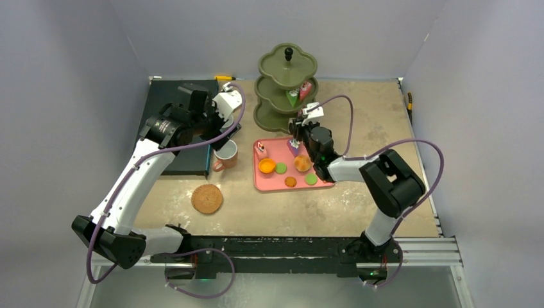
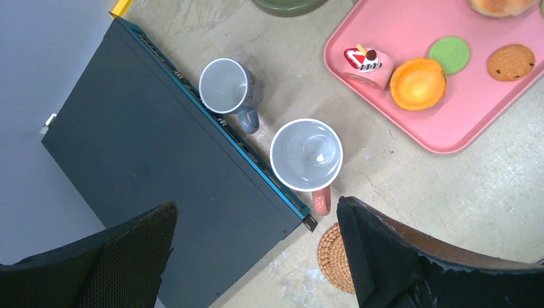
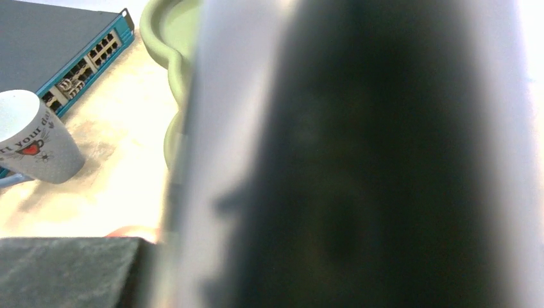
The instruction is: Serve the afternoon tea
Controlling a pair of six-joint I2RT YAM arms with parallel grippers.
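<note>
The orange mug (image 2: 306, 155), white inside, and the small grey mug (image 2: 224, 85) stand upright beside a black box (image 2: 147, 147). My left gripper (image 2: 256, 256) is open and empty, high above the box's right edge, just far of the orange mug (image 1: 226, 154). On the pink tray (image 1: 269, 185) lie a cake slice (image 2: 365, 64), an orange round (image 2: 418, 83), a green round (image 2: 449, 54), a cookie (image 2: 510, 62) and a bun (image 1: 302, 163). My right gripper (image 1: 296, 142) hovers over the tray's far edge. A blurred black thing (image 3: 359, 160), apparently a held cake slice, fills its wrist view.
A green three-tier stand (image 1: 287, 90) behind the tray holds two cake slices (image 1: 293, 96) on its middle tier. A woven coaster (image 1: 206, 199) lies near of the orange mug. The black box (image 1: 176, 125) takes up the back left.
</note>
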